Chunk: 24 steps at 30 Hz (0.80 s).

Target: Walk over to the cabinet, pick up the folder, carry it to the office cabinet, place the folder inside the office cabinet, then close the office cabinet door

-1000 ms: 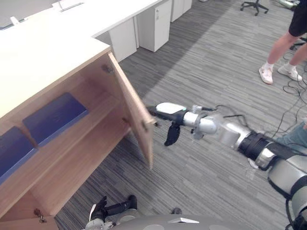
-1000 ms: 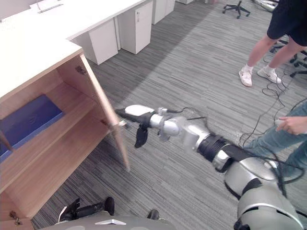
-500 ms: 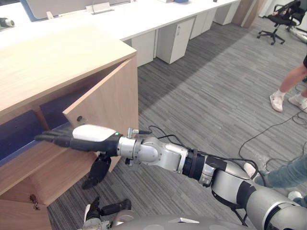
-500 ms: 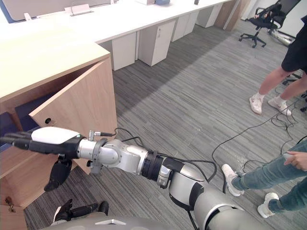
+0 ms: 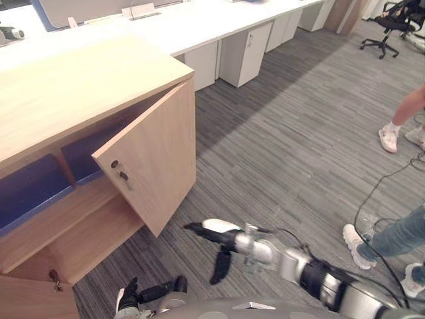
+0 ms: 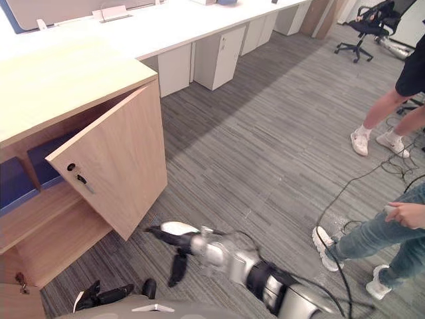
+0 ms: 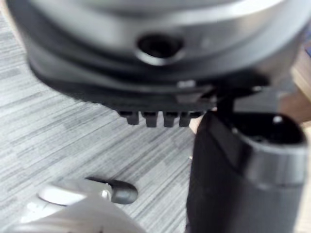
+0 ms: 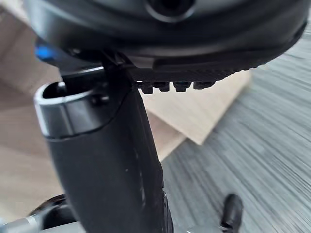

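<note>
Office cabinet door (image 5: 156,159): seen half open | folder (image 5: 85,151): laid on shelf (image 5: 80,199) | right robot hand (image 5: 220,230): fingers held straight, near door's lower corner | left robot hand (image 5: 149,291): state not discernible

Bright light is glaring off the white desks (image 5: 166,26); a broad shadow is lying across the carpet (image 5: 285,153) beside them; the cabinet (image 5: 66,93) interior is sitting dim.

White desks (image 6: 166,26); office chair (image 6: 362,30) far right; person's shoes (image 6: 362,142) on carpet (image 6: 265,133).
</note>
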{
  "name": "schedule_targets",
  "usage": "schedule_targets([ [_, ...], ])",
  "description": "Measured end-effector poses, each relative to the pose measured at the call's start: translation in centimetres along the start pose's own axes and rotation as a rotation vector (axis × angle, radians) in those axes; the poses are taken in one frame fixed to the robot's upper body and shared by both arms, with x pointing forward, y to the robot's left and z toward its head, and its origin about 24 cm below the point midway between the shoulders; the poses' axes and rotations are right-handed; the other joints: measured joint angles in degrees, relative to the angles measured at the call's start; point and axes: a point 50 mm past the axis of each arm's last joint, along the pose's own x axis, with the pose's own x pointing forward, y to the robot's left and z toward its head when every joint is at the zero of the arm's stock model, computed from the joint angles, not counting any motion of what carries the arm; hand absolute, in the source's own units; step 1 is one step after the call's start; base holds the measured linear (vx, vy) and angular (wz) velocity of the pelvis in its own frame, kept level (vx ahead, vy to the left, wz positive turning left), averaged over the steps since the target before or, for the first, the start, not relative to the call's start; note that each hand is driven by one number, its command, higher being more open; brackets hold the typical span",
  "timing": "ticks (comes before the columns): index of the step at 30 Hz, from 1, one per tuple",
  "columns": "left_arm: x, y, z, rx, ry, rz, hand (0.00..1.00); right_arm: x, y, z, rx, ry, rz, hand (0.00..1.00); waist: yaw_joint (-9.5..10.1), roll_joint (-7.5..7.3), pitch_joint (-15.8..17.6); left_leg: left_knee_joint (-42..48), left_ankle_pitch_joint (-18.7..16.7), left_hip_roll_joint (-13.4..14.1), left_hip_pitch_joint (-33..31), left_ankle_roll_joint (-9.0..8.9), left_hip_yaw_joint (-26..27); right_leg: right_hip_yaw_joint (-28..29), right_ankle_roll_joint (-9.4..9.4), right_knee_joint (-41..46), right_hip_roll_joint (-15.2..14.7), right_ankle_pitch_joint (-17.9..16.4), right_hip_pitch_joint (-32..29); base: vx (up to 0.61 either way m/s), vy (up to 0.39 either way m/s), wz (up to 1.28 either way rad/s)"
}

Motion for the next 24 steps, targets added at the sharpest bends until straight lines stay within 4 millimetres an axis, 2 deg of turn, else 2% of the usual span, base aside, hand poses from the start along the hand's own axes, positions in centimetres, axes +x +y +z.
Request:
schedule_targets([
  [4,0.0,-0.2,-0.1,0.063,-0.007,-0.042,1.0,-3.2,2.7,-5.8,0.242,0.266,-0.083,1.0,-1.68,0.42,-0.05,1.28,-1.66,-3.9,0.64,2.33,-1.76,-0.91,2.28,11.22,-6.85,-5.42,-2.03,0.15,0.078,0.27],
  [6,-0.1,-0.5,0.0,0.09,-0.012,-0.059,1.0,-4.1,4.0,-7.8,0.344,0.39,-0.114,1.0,-1.78,0.68,-0.02,2.55,-2.8,-5.26,1.17,3.21,-3.11,-0.65,1.67,16.0,-9.08,-6.14,-2.2,0.13,0.079,0.43],
  [7,-0.1,-0.5,-0.1,0.104,-0.013,-0.066,1.0,-4.4,4.7,-8.5,0.399,0.444,-0.135,1.0,-1.85,0.57,0.04,3.35,-3.37,-5.97,1.34,3.68,-4.08,0.88,1.21,18.6,-10.12,-6.37,-2.56,0.15,0.102,0.61],
  [9,-0.1,-0.5,0.0,0.116,-0.018,-0.071,1.0,-4.5,5.8,-9.1,0.499,0.528,-0.177,1.0,-2.21,0.13,0.29,4.25,-3.97,-6.81,1.57,4.32,-6.3,6.11,0.4,21.26,-10.39,-5.98,-2.92,0.12,0.063,0.62],
  [10,-0.1,-0.5,0.2,0.117,-0.024,-0.072,1.0,-4.3,6.5,-9.1,0.566,0.557,-0.202,1.0,-2.64,0.03,0.55,4.51,-4.1,-6.71,1.66,4.55,-7.82,9.39,-1.04,23.54,-9.96,-5.22,-4.06,0.11,0.024,0.67],
  [11,-0.1,-0.5,0.2,0.116,-0.024,-0.072,1.0,-4.0,7.2,-8.8,0.633,0.57,-0.22,1.0,-2.85,0.84,1.14,4.78,-4.26,-6.24,1.61,4.81,-9.86,14.3,-2.52,23.83,-8.07,-6.89,-4.62,0.09,-0.001,0.71],
  [13,0.0,-0.6,0.4,0.116,-0.03,-0.073,1.0,-4.0,7.8,-8.6,0.731,0.583,-0.255,1.0,-3.49,0.96,1.57,5.66,-4.56,-5.71,1.39,4.82,-12.73,22.19,-2.25,21.79,-4.02,-9.88,-4.83,0.04,-0.08,0.9],
  [14,0.1,-0.7,0.7,0.119,-0.038,-0.079,1.0,-4.2,7.6,-8.9,0.803,0.597,-0.315,1.0,-4.57,1.35,2.57,6.87,-5.09,-5.75,1.21,4.31,-16.48,27.57,-1.92,20.75,-0.88,-11.01,-4.99,0.01,-0.15,1.28],
  [16,0.1,-0.6,0.8,0.121,-0.04,-0.079,1.0,-4.6,7.9,-9.2,0.887,0.625,-0.378,1.0,-5.11,0.93,2.85,8.03,-5.72,-6.24,0.83,3.5,-19.7,32.3,-1.67,19.65,0.95,-10.9,-5.67,-0.01,-0.162,1.23],
  [17,0.2,-0.1,1.0,0.126,-0.045,-0.07,1.0,-4.9,8.5,-9.4,0.951,0.651,-0.406,1.0,-5.51,-0.49,2.87,9.29,-6.11,-7.88,-0.21,2.71,-22.28,35.01,-0.11,16.77,0.74,-9.37,-5.75,-0.02,-0.226,1.25],
  [18,0.4,0.3,1.4,0.133,-0.053,-0.058,1.0,-5.0,8.9,-9.5,0.998,0.665,-0.42,1.0,-5.93,-2.29,3.1,9.74,-6.33,-9.85,-0.75,1.88,-24.06,35.92,0.75,15.54,-0.39,-10.13,-5.89,-0.01,-0.233,1.29],
  [19,0.5,0.2,1.6,0.132,-0.052,-0.058,1.0,-5.2,9.1,-9.7,1.058,0.688,-0.446,1.0,-5.59,-2.69,3.08,9.4,-5.72,-9.75,-0.9,1.14,-25.51,34.05,0.55,15.69,-0.63,-10.46,-5.9,0.01,-0.205,0.95],
  [20,0.4,-0.2,1.7,0.12,-0.057,-0.068,1.0,-5.8,9.3,-10.3,1.114,0.723,-0.483,1.0,-5.31,-1.0,3.03,8.03,-4.9,-8.53,-1.15,0.55,-26.38,32.79,0.24,14.88,0.26,-10.62,-5.89,0.01,-0.153,0.61],
  [21,0.4,-0.7,1.5,0.104,-0.05,-0.073,1.0,-6.4,9.6,-10.8,1.169,0.752,-0.519,1.0,-5.34,-0.06,3.22,6.52,-4.18,-7.46,-1.29,-0.1,-27.27,31.65,-0.29,13.58,1.03,-10.14,-5.71,0.01,-0.131,0.38],
  [23,0.3,-1.0,1.3,0.086,-0.042,-0.076,1.0,-7.0,9.8,-11.2,1.216,0.782,-0.552,1.0,-5.63,0.86,2.77,5.28,-3.68,-6.18,-1.83,-0.81,-28.26,30.09,-0.77,11.34,2.21,-9.25,-5.17,0.05,-0.094,0.29],
  [24,0.2,-1.0,1.0,0.074,-0.034,-0.076,1.0,-7.3,10.2,-11.3,1.252,0.796,-0.568,1.0,-5.65,0.8,2.83,5.08,-3.7,-5.72,-1.89,-0.97,-28.76,29.03,-1.06,10.11,2.7,-8.82,-3.94,0.15,-0.068,0.35],
])
